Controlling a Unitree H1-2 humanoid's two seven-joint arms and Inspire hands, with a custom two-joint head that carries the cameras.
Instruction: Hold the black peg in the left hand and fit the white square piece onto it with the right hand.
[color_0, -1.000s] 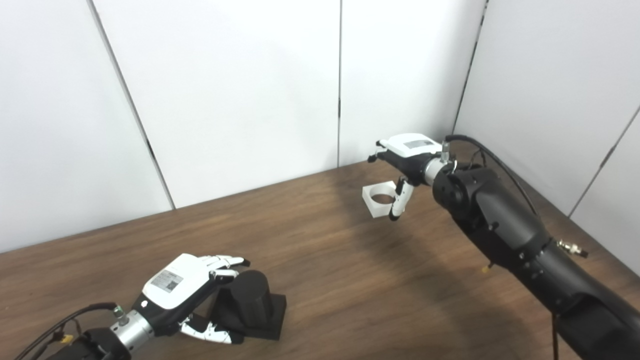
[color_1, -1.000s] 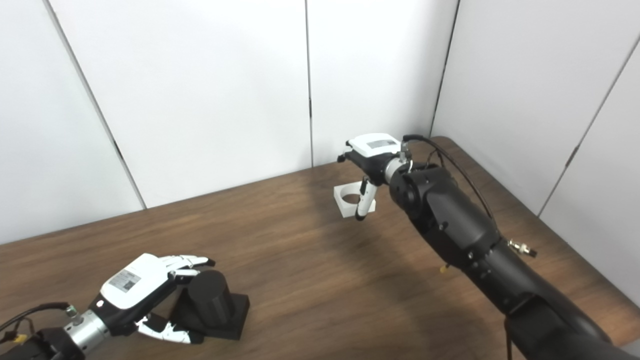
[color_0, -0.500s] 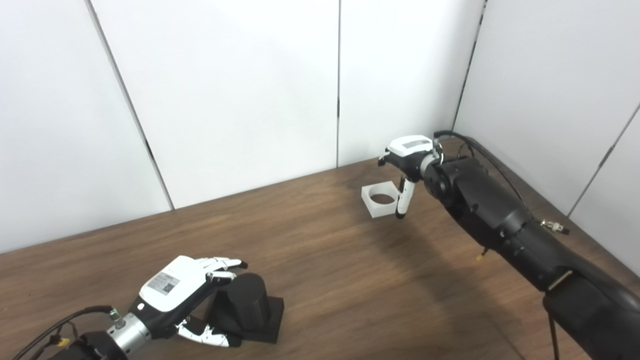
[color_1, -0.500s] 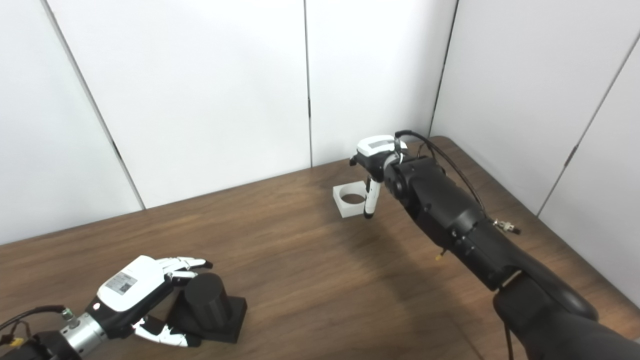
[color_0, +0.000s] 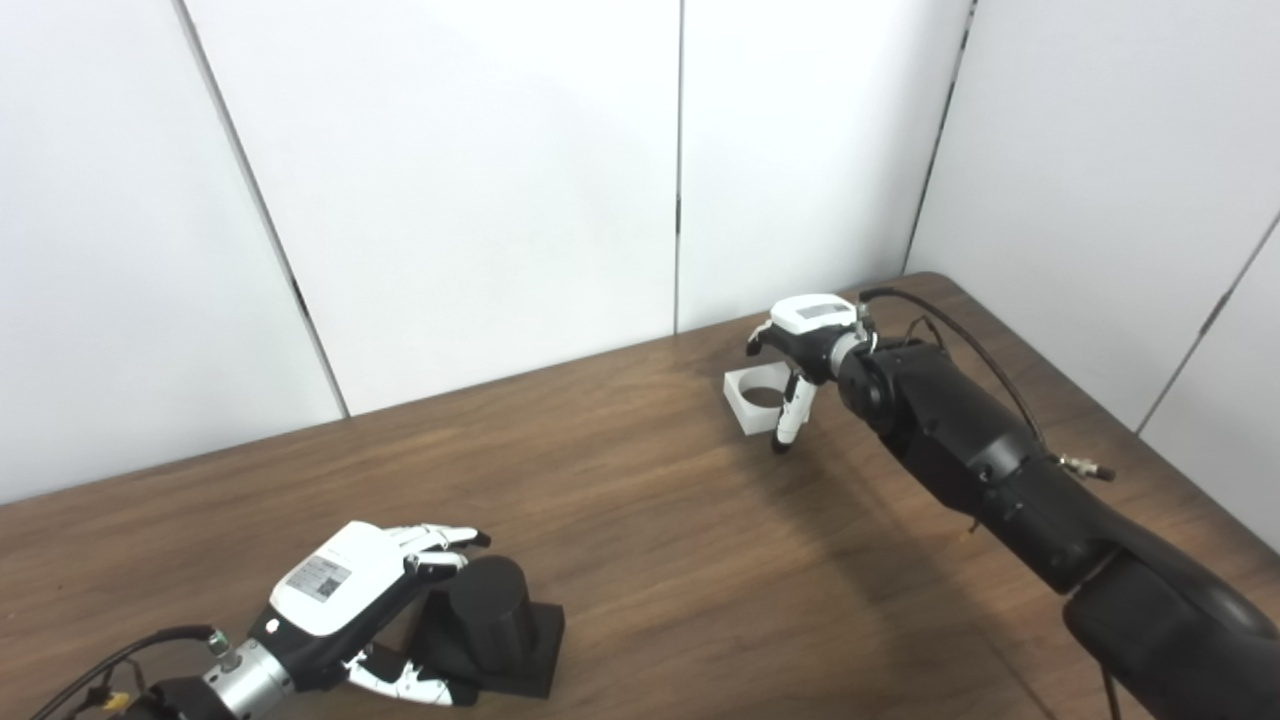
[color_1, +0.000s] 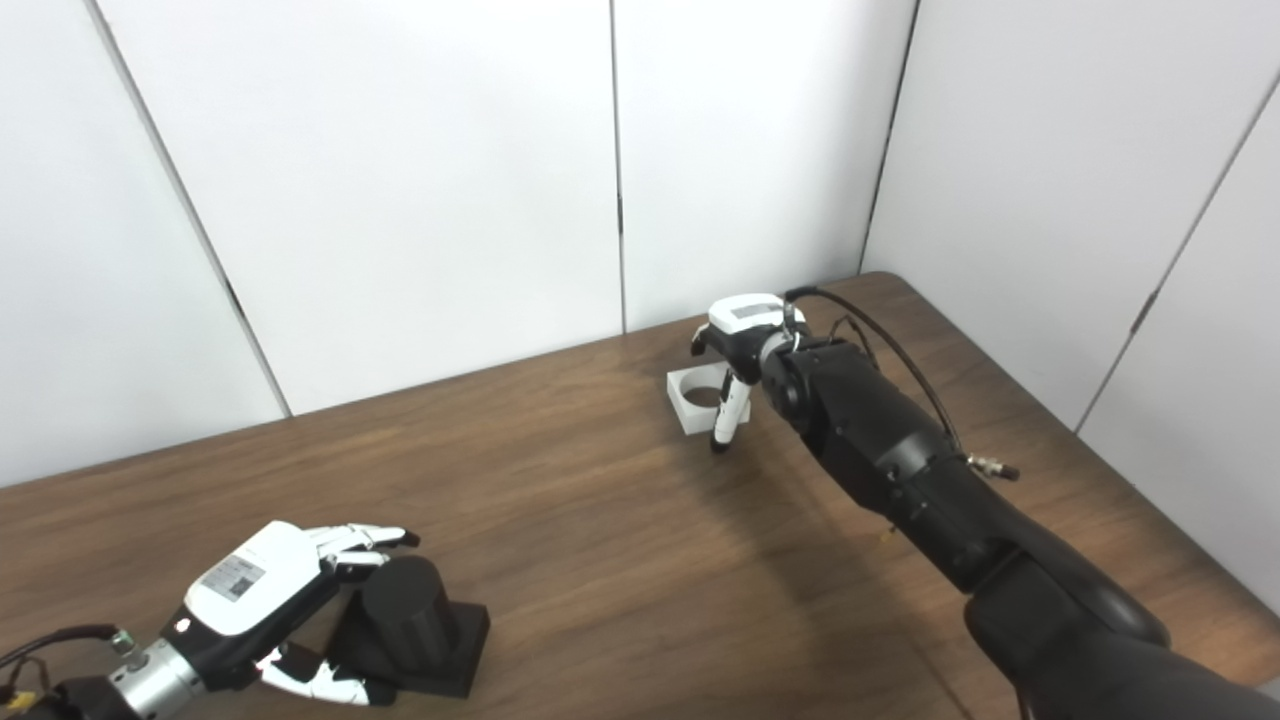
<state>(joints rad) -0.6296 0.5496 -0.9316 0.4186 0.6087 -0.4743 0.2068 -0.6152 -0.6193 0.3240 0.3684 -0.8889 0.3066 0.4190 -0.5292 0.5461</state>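
right hand (color_0: 800, 345) still open, closing about the white square piece (color_0: 752, 399) at the table's (color_0: 650, 540) far side, well apart from the upright black peg (color_0: 490, 625), which the open left hand (color_0: 345, 600) cups.

The peg (color_0: 487, 625) stands on the table (color_0: 640, 540) at its near left. The square piece (color_0: 756, 400) lies far right of the peg, well apart, near the table's back edge.
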